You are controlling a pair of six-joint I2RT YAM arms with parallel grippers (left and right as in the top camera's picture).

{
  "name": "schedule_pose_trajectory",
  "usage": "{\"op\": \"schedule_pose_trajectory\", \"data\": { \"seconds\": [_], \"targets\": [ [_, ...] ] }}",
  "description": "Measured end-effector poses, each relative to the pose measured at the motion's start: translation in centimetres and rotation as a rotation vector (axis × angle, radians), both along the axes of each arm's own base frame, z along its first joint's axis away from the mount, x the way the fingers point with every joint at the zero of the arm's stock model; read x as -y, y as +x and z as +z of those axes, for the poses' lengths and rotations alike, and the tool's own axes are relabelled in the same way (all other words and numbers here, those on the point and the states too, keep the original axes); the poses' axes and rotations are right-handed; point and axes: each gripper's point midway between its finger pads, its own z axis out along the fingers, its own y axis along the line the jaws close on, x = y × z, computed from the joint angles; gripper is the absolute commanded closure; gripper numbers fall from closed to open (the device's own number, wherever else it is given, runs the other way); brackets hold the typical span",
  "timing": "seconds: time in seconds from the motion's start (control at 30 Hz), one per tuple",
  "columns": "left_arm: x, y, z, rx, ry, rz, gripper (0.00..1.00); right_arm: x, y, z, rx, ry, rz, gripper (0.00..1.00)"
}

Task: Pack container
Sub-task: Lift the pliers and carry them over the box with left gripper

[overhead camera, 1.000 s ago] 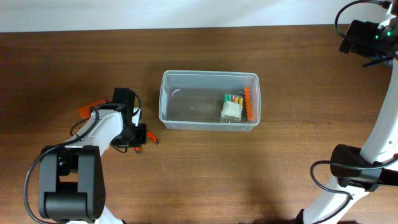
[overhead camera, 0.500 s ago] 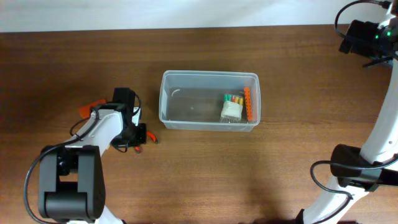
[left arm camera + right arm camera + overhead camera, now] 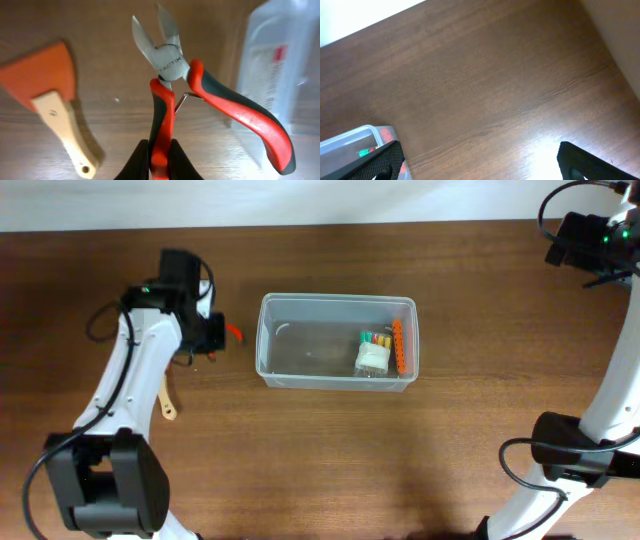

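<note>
Container [image 3: 335, 380]: one, clear, mid-worktop [image 3: 320, 460], holding two things: orange strip [image 3: 399, 347], small whitish item [image 3: 372, 358].
Side cutters [image 3: 170, 65]: one pair, just left of the container.
Left pincer [image 3: 159, 162]: pinching one cutter handle.
Right pincer [image 3: 485, 167]: spread, empty.
Scraper [image 3: 50, 95]: one, on the worktop.

One clear plastic container [image 3: 330, 298] stands on one wooden tabletop [image 3: 330, 470]. Two items lie inside it: one orange strip [image 3: 399, 346] and one small white object with coloured ends [image 3: 372, 356]. Two implements are outside it, to the left: one pair of side cutters [image 3: 170, 65] with two red-and-dark handles, and one scraper [image 3: 52, 100] with one orange blade and one pale wooden handle. Two robot arms appear, one left arm [image 3: 130, 400] and one right arm [image 3: 620, 380]. Each carries one two-fingered tool, the left tool [image 3: 160, 160] and the right tool [image 3: 485, 165].
</note>
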Motion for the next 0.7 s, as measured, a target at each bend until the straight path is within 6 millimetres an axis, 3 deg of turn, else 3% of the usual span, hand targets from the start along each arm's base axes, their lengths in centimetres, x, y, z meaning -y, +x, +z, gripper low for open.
{"op": "schedule_pose_trajectory", "data": {
  "seconds": [0.2,0.33,0.7],
  "targets": [
    [0.8,1.5,4.7,0.077,-0.019,-0.016,0.98,0.0,0.0,0.0,0.0,0.0,0.0,0.01],
    [3.5,2.1,6.6,0.119,-0.065,-0.076,0.98,0.0,0.0,0.0,0.0,0.0,0.0,0.01],
    [13.3,-0.3,6.8,0.111,-0.122,-0.33,0.98,0.0,0.0,0.0,0.0,0.0,0.0,0.01]
  ]
}}
